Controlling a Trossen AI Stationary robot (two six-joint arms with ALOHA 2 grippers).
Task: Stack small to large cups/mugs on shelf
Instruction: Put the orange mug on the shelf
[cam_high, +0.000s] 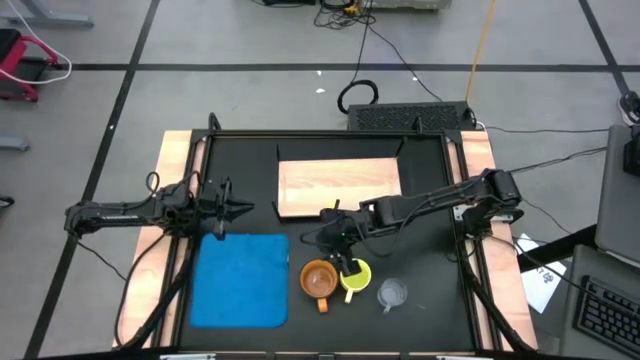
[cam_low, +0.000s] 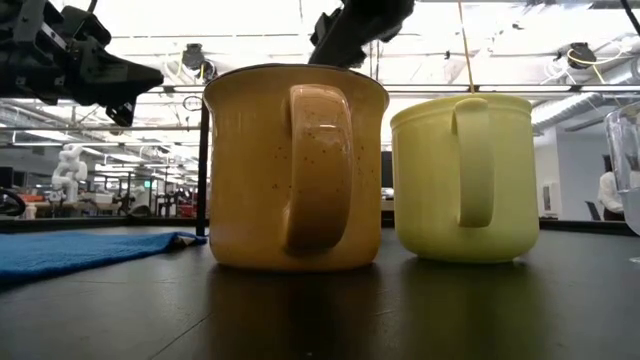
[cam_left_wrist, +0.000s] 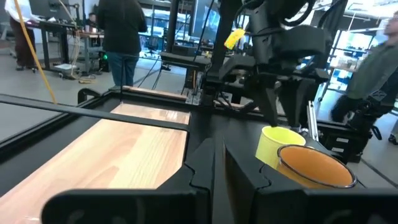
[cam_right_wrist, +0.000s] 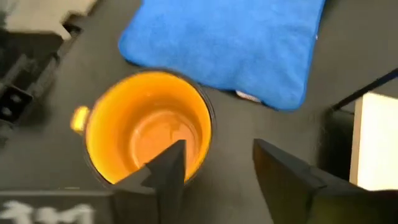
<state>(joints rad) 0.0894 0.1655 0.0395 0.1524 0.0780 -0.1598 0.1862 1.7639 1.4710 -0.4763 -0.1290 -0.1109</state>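
The orange-brown mug (cam_high: 318, 279) stands upright on the black table near its front edge, handle toward the near edge. The yellow mug (cam_high: 356, 278) stands close on its right, and the clear glass cup (cam_high: 392, 293) farther right. The wooden shelf (cam_high: 340, 185) lies behind them. My right gripper (cam_high: 345, 258) hangs open above the orange-brown mug (cam_right_wrist: 149, 127). One finger (cam_right_wrist: 168, 165) is over the mug's inside and the other (cam_right_wrist: 286, 177) is outside its far wall. In the low view the gripper (cam_low: 350, 35) is just above the rim. My left gripper (cam_high: 235, 208) is shut and empty, left of the shelf.
A blue mat (cam_high: 243, 280) lies flat left of the mugs. The table has raised wooden side rails (cam_high: 175, 160) and a dark frame around the black top. People stand in the room beyond the table in the left wrist view (cam_left_wrist: 121, 37).
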